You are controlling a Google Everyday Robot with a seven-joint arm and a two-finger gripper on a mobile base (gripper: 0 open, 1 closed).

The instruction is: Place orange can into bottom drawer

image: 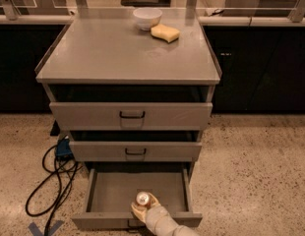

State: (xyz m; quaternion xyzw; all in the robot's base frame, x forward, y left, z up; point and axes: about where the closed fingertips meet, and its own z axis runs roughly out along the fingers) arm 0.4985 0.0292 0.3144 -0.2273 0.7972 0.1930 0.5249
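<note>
The pincer [145,208] is low down at the front of the open bottom drawer [113,193]. It looks clenched around the orange can [142,198], which stands upright in its grip with the silver top up. I think this is the putting-down step, because the can is inside the drawer, just behind the front wall, but not let go yet. Next the pincer should rest the can on the drawer floor right under it, let go gently, and lift straight up without knocking it over.
</note>
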